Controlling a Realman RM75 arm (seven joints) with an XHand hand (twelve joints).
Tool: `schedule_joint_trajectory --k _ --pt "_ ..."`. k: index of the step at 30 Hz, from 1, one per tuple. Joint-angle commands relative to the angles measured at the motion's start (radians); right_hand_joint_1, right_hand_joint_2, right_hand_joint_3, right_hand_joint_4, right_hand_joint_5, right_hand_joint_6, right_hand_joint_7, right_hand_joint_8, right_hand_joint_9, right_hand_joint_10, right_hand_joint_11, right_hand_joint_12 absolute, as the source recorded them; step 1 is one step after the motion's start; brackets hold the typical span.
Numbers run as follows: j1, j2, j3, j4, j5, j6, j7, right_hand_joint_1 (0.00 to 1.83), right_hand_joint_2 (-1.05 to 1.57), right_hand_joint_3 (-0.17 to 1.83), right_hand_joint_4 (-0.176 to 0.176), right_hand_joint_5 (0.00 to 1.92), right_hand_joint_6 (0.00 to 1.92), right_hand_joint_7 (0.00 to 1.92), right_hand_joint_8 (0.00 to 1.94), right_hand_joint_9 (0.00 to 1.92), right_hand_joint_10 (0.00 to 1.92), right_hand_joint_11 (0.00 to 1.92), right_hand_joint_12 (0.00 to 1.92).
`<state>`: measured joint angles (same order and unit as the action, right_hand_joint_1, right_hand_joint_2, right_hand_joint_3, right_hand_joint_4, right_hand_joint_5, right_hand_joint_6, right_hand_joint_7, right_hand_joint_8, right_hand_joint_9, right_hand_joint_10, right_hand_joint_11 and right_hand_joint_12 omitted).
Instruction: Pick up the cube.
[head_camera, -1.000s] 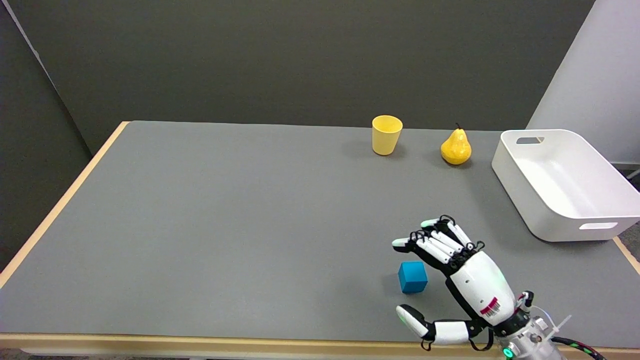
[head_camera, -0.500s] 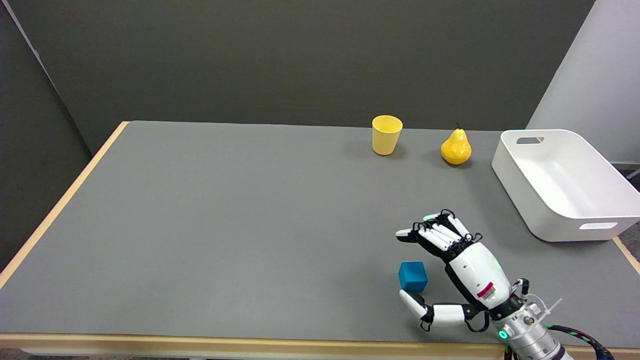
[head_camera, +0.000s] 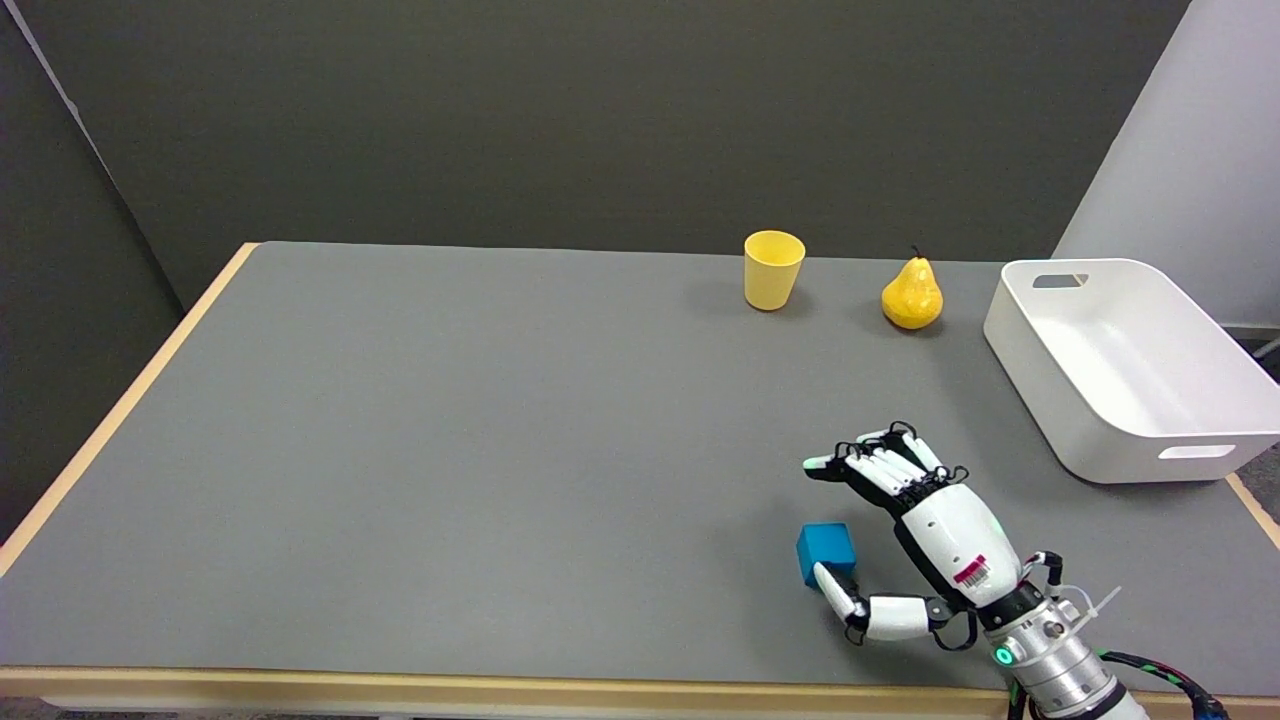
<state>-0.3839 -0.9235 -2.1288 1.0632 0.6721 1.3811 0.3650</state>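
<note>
- We see the blue cube (head_camera: 826, 551) resting on the grey worktop (head_camera: 450, 450), near its front edge, towards the right.
- Our right hand (head_camera: 905, 535) is released and grasps nothing: its thumb tip lies at the cube's front face, and its fingers (head_camera: 880, 468) reach out above and behind it.
- A yellow cup (head_camera: 773, 269), a pear (head_camera: 911, 293) and a white tub (head_camera: 1120, 365) stand along the far right.

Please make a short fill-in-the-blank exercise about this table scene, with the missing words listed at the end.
1. The cube beside the right hand is ____ in colour.
2. The cup and the pear are both ____ in colour.
3. The white bin stands at the table's ____ edge in the picture.
4. The cube rests on the ____.

Missing words: blue; yellow; right; table
</note>
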Motion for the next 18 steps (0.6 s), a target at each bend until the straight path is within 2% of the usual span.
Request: schedule_joint_trajectory --k 1,16,18 --pt "0.012 -0.005 -0.001 -0.028 0.025 -0.026 0.014 0.7 0.63 0.89 0.024 0.36 0.65 0.5 0.56 0.36 0.97 0.0 1.05" --pt "-0.023 -0.014 -0.007 -0.03 0.025 -0.02 0.014 0.7 0.63 0.89 0.025 0.36 0.64 0.5 0.56 0.35 0.97 0.0 1.06" --pt "-0.024 -0.014 -0.007 -0.032 0.025 -0.02 0.014 0.65 0.61 0.94 0.025 0.35 0.66 0.48 0.59 0.37 0.92 0.0 1.04"
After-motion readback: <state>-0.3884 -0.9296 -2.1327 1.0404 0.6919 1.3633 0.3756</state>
